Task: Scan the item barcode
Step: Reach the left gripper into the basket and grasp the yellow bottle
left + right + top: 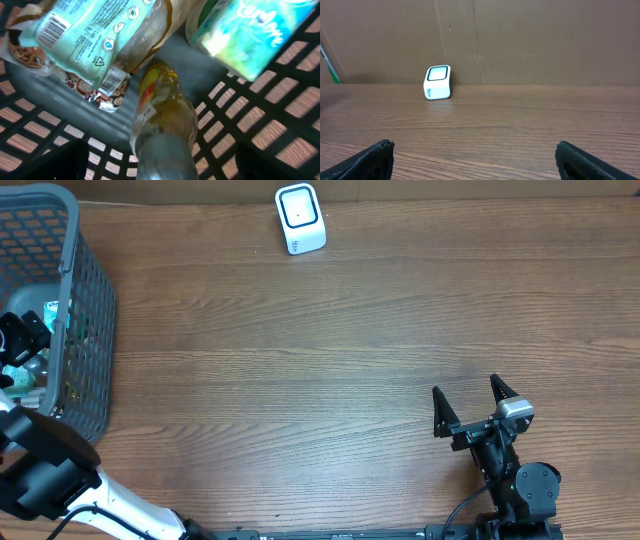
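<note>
Bottle (162, 115) lay in the basket (92, 320) right under my left gripper (165, 167), long axis running twelve to six between its spread jaws. My right gripper (466, 387), also spread, sat well apart toward four o'clock.

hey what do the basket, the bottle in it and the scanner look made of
Basket: matte grey plastic, by its moulded grid walls. Bottle: probably clear glossy plastic; yellowish contents show through. Scanner: likely smooth white plastic, with a dark-rimmed window.
</note>
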You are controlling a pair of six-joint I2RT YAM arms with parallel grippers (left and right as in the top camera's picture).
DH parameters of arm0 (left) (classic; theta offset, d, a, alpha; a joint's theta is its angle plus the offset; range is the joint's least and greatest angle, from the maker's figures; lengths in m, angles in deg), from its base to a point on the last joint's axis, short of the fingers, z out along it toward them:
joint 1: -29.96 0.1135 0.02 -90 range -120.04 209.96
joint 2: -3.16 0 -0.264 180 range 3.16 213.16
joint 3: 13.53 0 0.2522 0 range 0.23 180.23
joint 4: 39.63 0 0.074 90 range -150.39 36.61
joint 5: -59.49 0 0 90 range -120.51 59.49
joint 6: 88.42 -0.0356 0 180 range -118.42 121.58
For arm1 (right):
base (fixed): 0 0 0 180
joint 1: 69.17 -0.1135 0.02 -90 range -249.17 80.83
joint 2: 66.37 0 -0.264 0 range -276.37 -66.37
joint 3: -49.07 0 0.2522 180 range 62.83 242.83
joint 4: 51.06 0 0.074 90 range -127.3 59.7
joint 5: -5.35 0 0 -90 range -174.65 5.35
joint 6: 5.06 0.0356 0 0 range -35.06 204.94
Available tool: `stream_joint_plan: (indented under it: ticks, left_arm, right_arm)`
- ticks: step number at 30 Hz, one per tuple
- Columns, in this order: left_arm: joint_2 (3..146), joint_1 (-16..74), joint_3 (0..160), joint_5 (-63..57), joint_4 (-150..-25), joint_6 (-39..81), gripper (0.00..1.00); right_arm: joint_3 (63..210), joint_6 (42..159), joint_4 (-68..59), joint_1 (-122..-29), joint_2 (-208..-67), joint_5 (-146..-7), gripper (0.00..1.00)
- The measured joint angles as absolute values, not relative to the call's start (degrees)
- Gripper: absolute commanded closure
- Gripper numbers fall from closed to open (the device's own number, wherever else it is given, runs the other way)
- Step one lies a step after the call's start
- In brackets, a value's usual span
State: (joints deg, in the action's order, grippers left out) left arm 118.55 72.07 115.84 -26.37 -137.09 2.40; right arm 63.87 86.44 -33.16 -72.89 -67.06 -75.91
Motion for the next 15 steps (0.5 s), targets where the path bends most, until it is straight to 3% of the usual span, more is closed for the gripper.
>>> stream_joint_plan:
  ticks: [8, 15]
  left_arm:
    - [122.86, 72.07, 115.84, -26.37, -137.27, 2.38, 0.13]
    - [125.59, 72.07, 115.84, -26.22, -137.18, 1.68, 0.33]
  right_arm:
    - [63.87, 86.44, -33.21, -72.89, -67.06, -75.89, 0.0]
    - [63.87, 86.44, -33.21, -72.89, -67.06, -75.89, 0.0]
